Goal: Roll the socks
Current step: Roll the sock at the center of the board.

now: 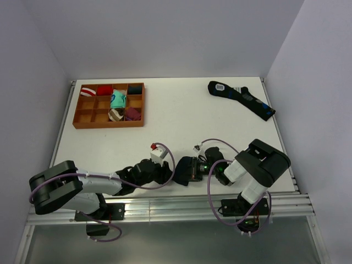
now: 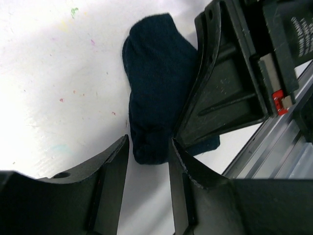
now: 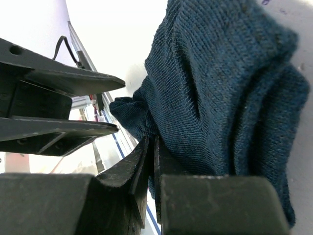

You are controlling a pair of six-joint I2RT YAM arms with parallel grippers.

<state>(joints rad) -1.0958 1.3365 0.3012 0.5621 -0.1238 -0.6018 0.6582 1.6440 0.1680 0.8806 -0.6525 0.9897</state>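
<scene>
The socks [image 1: 185, 169] are a dark navy bundle lying near the table's front edge, between my two grippers. My right gripper [image 1: 199, 170] comes at them from the right. In the right wrist view its jaws [image 3: 151, 147] are shut, pinching an edge of the socks [image 3: 230, 83], whose bulk bulges over the right finger. My left gripper [image 1: 169, 172] stands open on their left side. In the left wrist view the near end of the socks [image 2: 156, 83] lies just at the left gripper [image 2: 148, 144], with white table showing between its fingers. The right gripper's body [image 2: 230, 83] covers the socks' right side.
An orange compartment tray [image 1: 78, 114] with colourful sock bundles stands at the back left. A longer black sock with blue patches [image 1: 242, 99] lies at the back right. The metal rail of the table's near edge [image 1: 220, 201] runs close in front of both grippers.
</scene>
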